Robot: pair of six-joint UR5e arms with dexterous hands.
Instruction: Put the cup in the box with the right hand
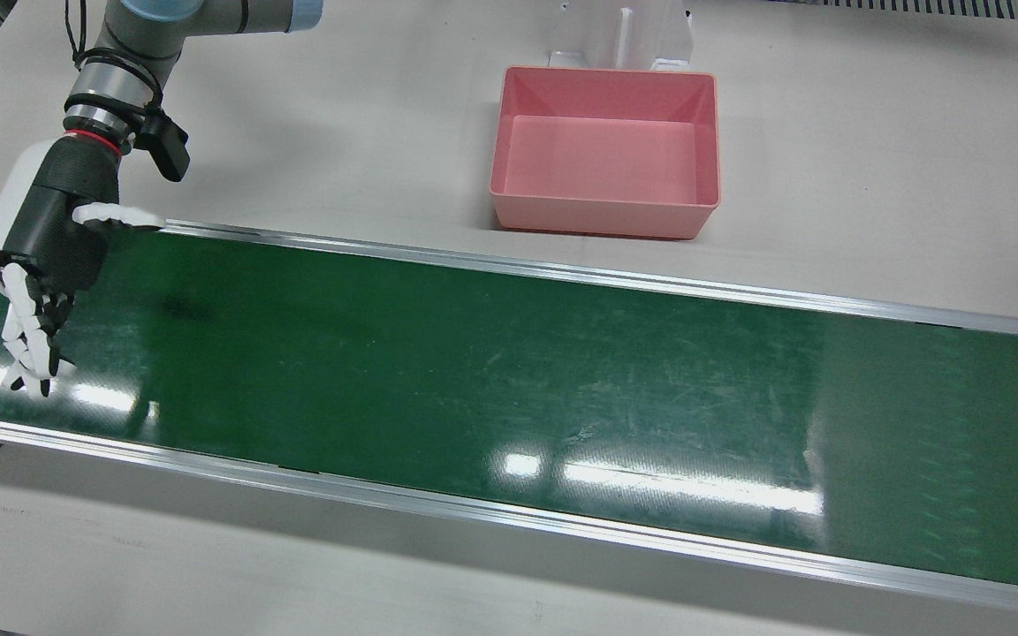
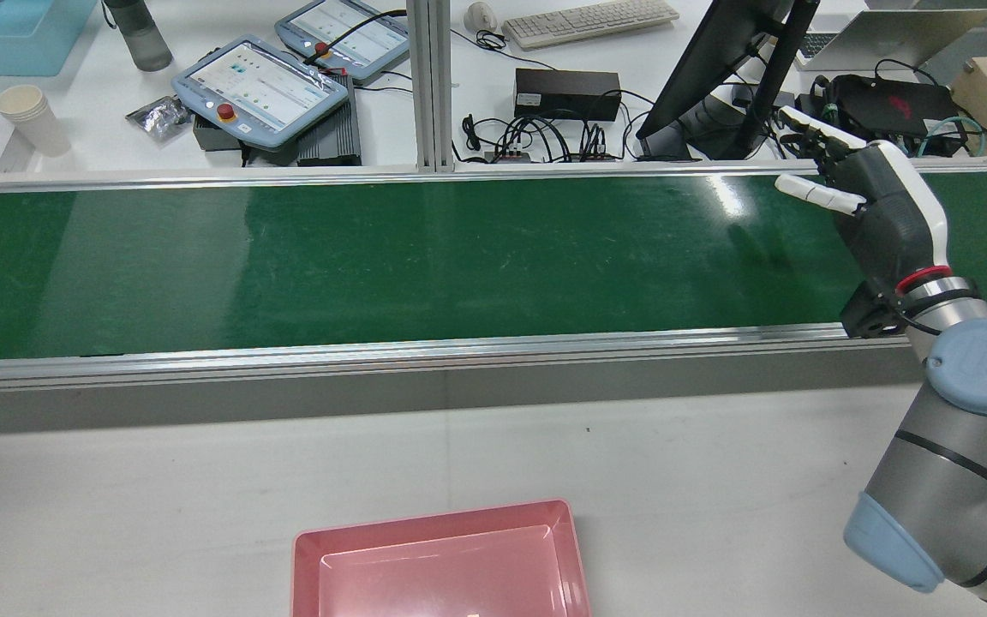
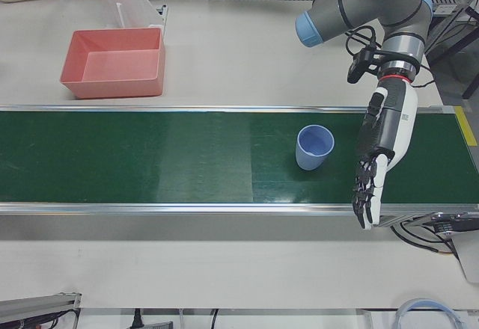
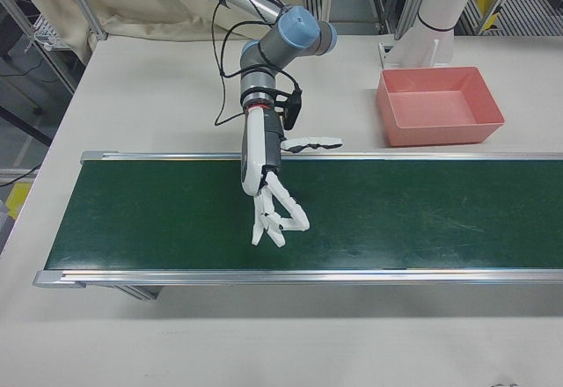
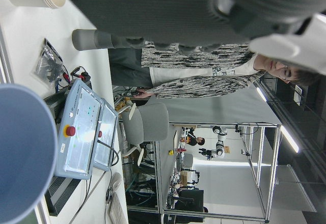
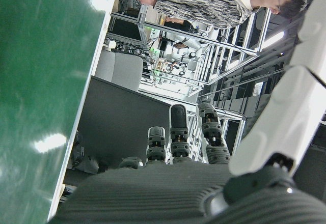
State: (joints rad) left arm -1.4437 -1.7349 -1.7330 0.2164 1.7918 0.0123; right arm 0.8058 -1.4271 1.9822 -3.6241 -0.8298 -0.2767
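Task not begun: the right robot hand (image 4: 268, 207) hovers unclenched and empty over the conveyor belt (image 1: 509, 389); the blue cup (image 3: 314, 147) stands upright mid-belt beside the released left robot hand (image 3: 378, 161); pink box (image 1: 606, 150) empty.

The front view looks down on the green belt (image 1: 509, 371); the rear view faces it from behind. Both show the pink box (image 1: 606, 150).

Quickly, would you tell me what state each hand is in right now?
Left hand: open, holding nothing, beside the blue cup.
Right hand: open, holding nothing, over the belt.
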